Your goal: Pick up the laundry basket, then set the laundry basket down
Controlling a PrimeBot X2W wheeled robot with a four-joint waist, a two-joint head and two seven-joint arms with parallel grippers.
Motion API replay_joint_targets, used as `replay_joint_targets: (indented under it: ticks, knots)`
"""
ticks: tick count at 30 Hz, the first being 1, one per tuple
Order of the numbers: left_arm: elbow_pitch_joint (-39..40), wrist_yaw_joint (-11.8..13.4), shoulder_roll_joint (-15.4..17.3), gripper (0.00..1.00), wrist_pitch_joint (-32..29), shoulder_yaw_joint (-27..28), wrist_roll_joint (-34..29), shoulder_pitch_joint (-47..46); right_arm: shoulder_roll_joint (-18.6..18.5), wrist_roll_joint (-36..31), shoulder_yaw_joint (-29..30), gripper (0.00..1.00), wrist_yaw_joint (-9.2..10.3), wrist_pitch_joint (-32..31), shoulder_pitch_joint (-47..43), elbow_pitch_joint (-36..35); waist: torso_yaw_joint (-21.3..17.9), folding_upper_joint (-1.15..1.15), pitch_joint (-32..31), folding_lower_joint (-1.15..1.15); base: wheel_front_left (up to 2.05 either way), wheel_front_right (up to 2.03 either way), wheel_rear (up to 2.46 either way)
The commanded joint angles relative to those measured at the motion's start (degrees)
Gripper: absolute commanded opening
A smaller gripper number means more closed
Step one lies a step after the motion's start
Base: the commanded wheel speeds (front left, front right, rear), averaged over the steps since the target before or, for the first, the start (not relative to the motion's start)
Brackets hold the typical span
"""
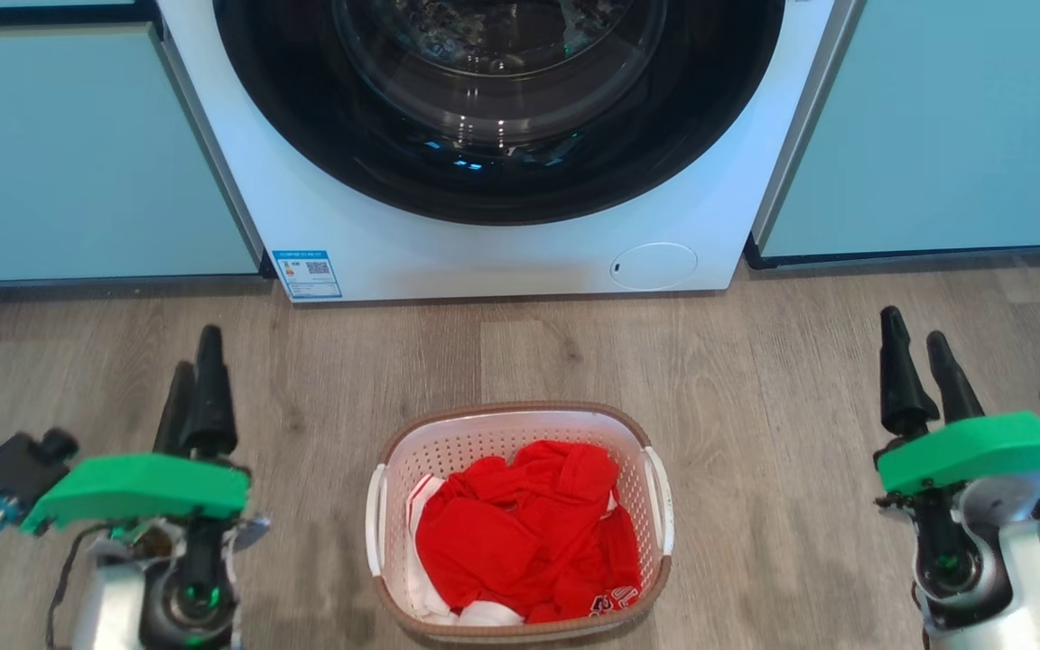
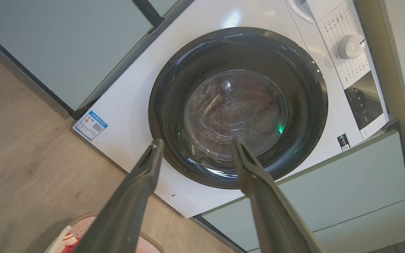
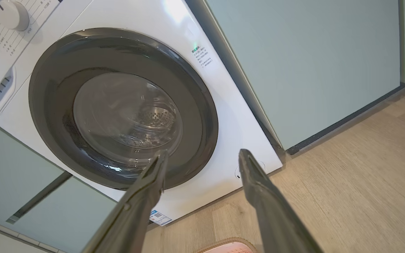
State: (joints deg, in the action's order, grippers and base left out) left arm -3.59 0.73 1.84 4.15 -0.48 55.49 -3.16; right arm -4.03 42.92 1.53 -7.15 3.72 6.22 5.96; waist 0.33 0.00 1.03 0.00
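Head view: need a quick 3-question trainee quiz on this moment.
1. True or false: the laundry basket stands on the floor between the left tool and the right tool, touched by neither.
2. Most of the clothing in the basket is: A) blue B) red C) black.
3. Fill in: the door of the washing machine beyond the basket is ____.
Key: 1 true; 2 B; 3 shut.
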Motion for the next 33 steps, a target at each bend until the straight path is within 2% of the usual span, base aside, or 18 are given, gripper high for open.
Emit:
replay_joint_targets:
  ticks: [1,4,8,14,21,26,33]
  knots:
    - [3.0,0.6,0.8,1.00,0.5,0.2,-2.0,-3.7,-0.9,-1.8,-0.9,1.00,-0.22,1.0,3.7,-2.5,0.0,0.00,0.0,0.00,0.00,0.00,0.00]
    - [3.5,1.9,0.8,1.00,1.0,-1.9,-6.1,-3.9,-0.8,-4.8,-1.2,1.00,-0.23,1.5,4.0,-2.9,0.1,0.00,-0.1,0.00,0.00,0.00,0.00]
    - [3.3,2.2,0.8,1.00,1.7,-5.9,-12.6,-4.3,-0.7,-8.6,-2.0,1.00,-0.24,2.2,4.2,-3.5,0.1,0.00,-0.2,0.00,0.00,0.00,0.00]
    - [2.3,4.7,1.0,1.00,2.7,-10.2,-20.5,-4.9,-1.1,-14.1,-3.9,1.00,-0.25,3.2,4.1,-3.1,-0.2,0.00,-0.4,0.00,0.00,0.00,0.00]
    - [-0.9,9.1,3.4,1.00,3.9,-16.3,-28.3,-6.1,-2.5,-20.7,-6.7,1.00,-0.26,4.3,4.3,-0.9,-0.6,0.00,-1.0,0.00,0.00,0.00,0.00]
    - [-2.3,13.0,5.3,1.00,4.7,-21.7,-32.6,-7.8,-2.6,-24.4,-8.2,1.00,-0.27,5.2,4.2,1.7,-0.7,0.00,-1.2,0.00,0.00,0.00,0.00]
    - [-5.8,15.4,6.3,1.00,5.7,-26.1,-35.1,-9.3,-2.6,-28.0,-9.3,1.00,-0.28,6.2,5.0,3.9,-0.7,0.00,-1.3,0.00,0.00,0.00,0.00]
